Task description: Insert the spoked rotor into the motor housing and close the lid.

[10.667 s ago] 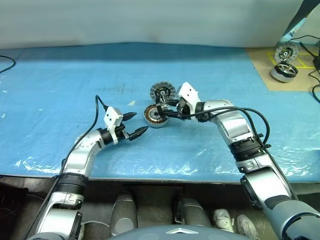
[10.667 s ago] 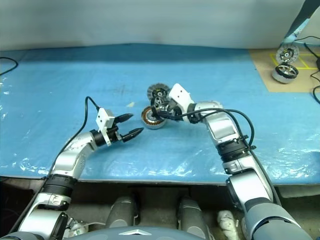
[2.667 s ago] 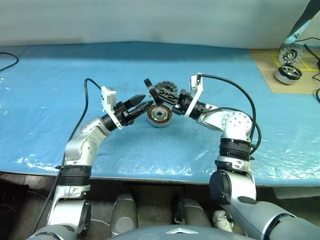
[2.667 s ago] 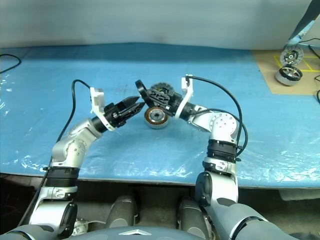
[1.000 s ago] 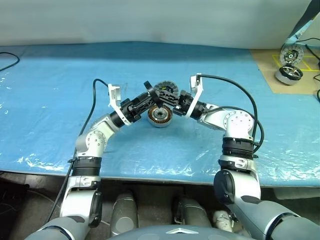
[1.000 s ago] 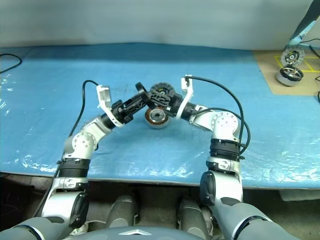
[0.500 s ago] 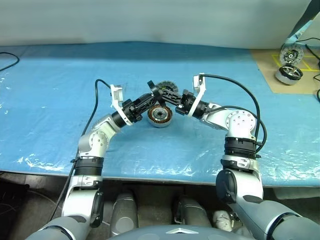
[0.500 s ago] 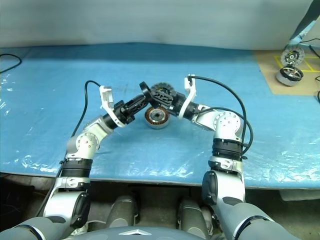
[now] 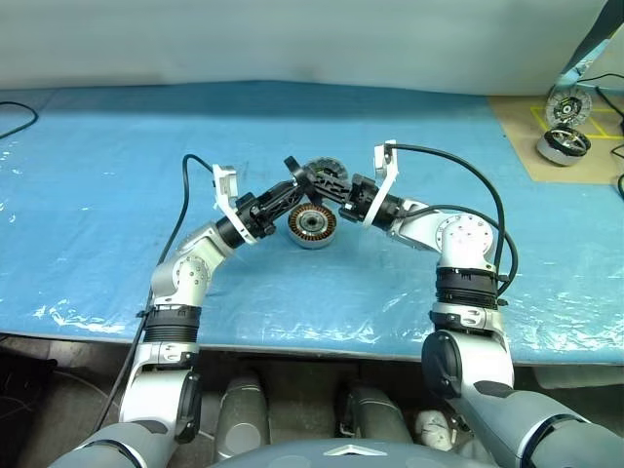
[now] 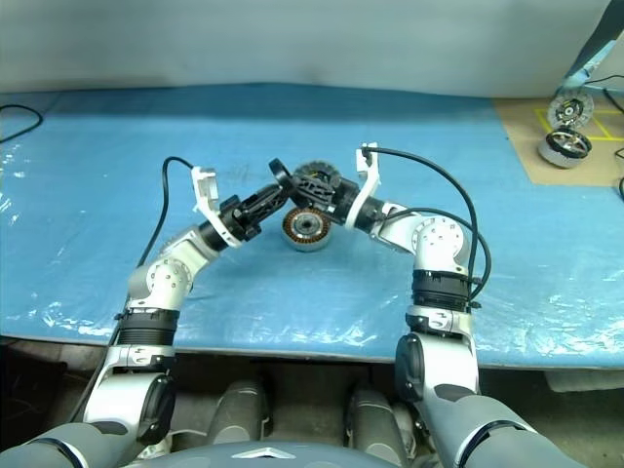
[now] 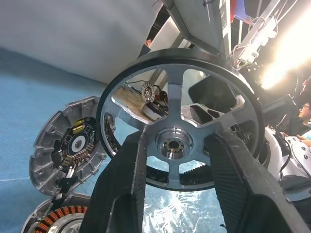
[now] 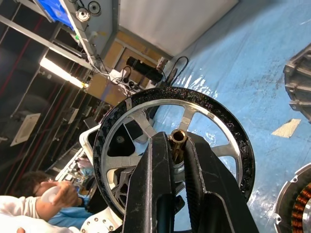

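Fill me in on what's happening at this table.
Both grippers hold the rotor on edge in the air, above the housing on the blue table. The right gripper pinches the rotor's hub pin; the left gripper has a finger on each side of the hub, against the spokes. The lid lies beside the housing, which is uncovered, its copper windings showing.

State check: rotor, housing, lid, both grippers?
spoked rotor: in the air, held on both sides.
motor housing: on the table, windings exposed.
lid: off, beside the housing.
left gripper: fingers straddle the rotor hub.
right gripper: shut on the rotor's hub shaft.
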